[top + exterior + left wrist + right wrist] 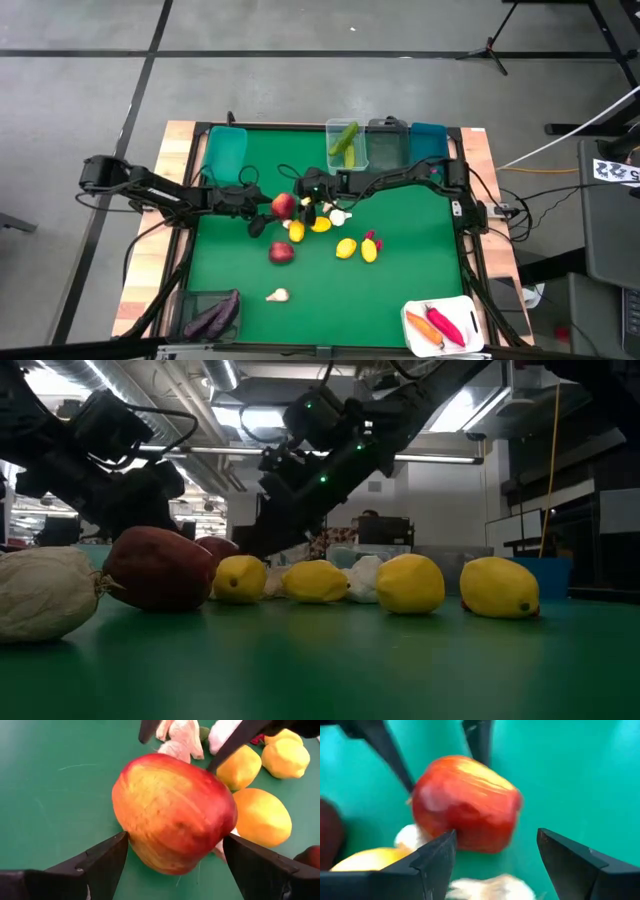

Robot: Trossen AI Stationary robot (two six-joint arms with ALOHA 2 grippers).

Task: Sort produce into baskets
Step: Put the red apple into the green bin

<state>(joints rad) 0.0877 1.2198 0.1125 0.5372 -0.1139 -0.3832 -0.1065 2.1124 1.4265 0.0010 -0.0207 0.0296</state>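
Observation:
A red-and-yellow apple (283, 205) rests on the green mat among the loose produce. My left gripper (264, 212) comes at it from the table's left and is open, with one fingertip at each side of the apple (170, 810). My right gripper (306, 199) reaches in from the right. It is open too and hovers just short of the same apple (465, 802), above a garlic bulb (490, 887) and a lemon (365, 860). Lemons (346, 248), a dark red apple (282, 253) and another garlic bulb (277, 295) lie nearby on the mat. My left gripper's fingertips (117, 852) stand level at the apple's two sides, coming from the table's left. Whether they touch the apple, I cannot tell. The apple sits on the mat.
At the far edge stand a teal basket (225, 150), a clear one holding cucumbers (347, 145), a dark grey one (388, 140) and another teal one (428, 140). A dark basket with eggplants (213, 315) is near left. A white one with carrot and peppers (440, 325) is near right.

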